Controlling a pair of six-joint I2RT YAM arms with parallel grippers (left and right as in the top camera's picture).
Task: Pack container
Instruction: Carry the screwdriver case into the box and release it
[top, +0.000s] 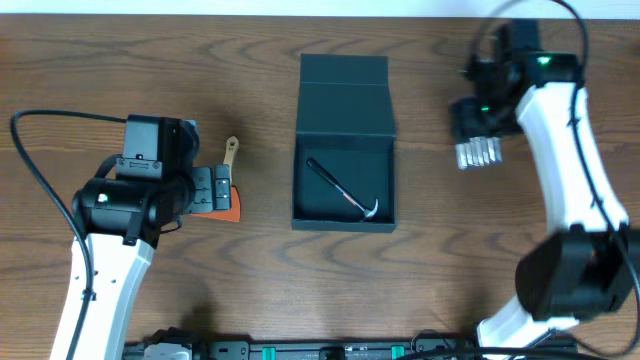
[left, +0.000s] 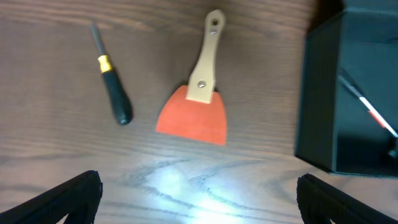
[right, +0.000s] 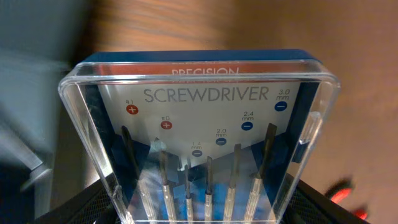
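The dark teal container (top: 310, 150) stands mid-table with its flap lid (top: 344, 85) folded back; a small hammer (top: 345, 190) lies inside. In the left wrist view the container (left: 317, 93) fills the right edge. My left gripper (top: 222, 190) hovers open over the table just short of an orange scraper (left: 193, 118) with a tan handle; its fingers (left: 62, 199) are spread wide with nothing between them. My right gripper (top: 476, 138), right of the container, is shut on a clear precision screwdriver case (right: 205, 124), which also shows in the overhead view (top: 477, 153).
A small black-handled screwdriver (left: 115, 96) lies on the wood left of the scraper; the left arm hides it in the overhead view. The scraper's handle (top: 231, 150) points toward the table's far side. Cables trail from both arms.
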